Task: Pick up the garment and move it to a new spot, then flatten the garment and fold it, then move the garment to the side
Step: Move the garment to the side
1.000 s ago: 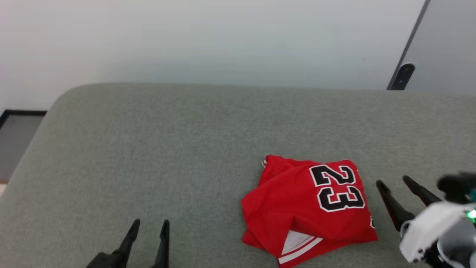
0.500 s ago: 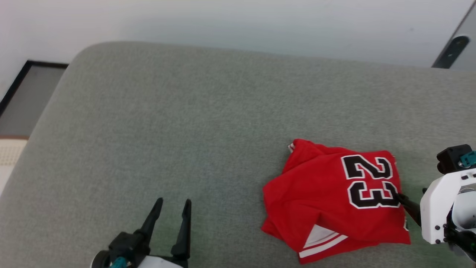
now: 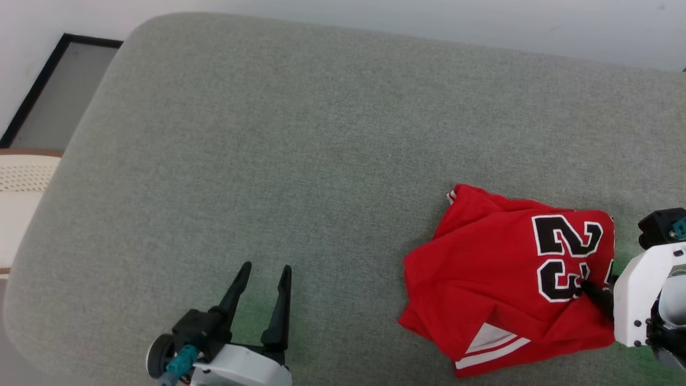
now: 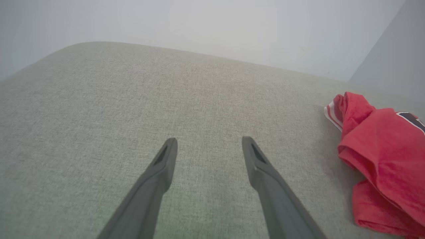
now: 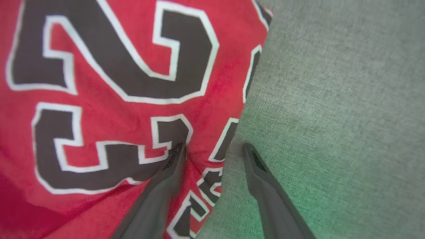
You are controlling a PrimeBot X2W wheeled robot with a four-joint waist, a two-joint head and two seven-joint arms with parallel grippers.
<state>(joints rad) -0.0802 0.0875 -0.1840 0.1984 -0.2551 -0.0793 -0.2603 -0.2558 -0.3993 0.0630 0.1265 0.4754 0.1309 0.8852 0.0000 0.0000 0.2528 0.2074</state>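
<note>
The garment [image 3: 493, 289], a red jersey with a black, white-outlined 23 and red-and-white striped trim, lies crumpled at the right of a grey-green cushion [image 3: 321, 134]. My right gripper [image 3: 597, 289] stands at its right edge, jaws apart. In the right wrist view one finger [image 5: 172, 166] presses on the garment [image 5: 99, 83] by the numbers, and the other finger [image 5: 255, 166] rests on bare cushion, so the right gripper [image 5: 212, 147] straddles the hem. My left gripper [image 3: 266, 268] is open over bare cushion, well left of the garment [image 4: 382, 149]; nothing lies between the fingers of the left gripper [image 4: 209, 141].
The cushion's rounded far-left corner drops to a dark-framed floor panel [image 3: 59, 91]. A cream perforated object [image 3: 21, 177] sits beyond the left edge. A pale wall [image 3: 375, 16] runs behind the cushion. Bare cushion spreads left of and beyond the garment.
The camera has tilted down and shifted. My right gripper has gone from beside the garment onto its right edge, one finger now on the cloth. The left gripper stays open.
</note>
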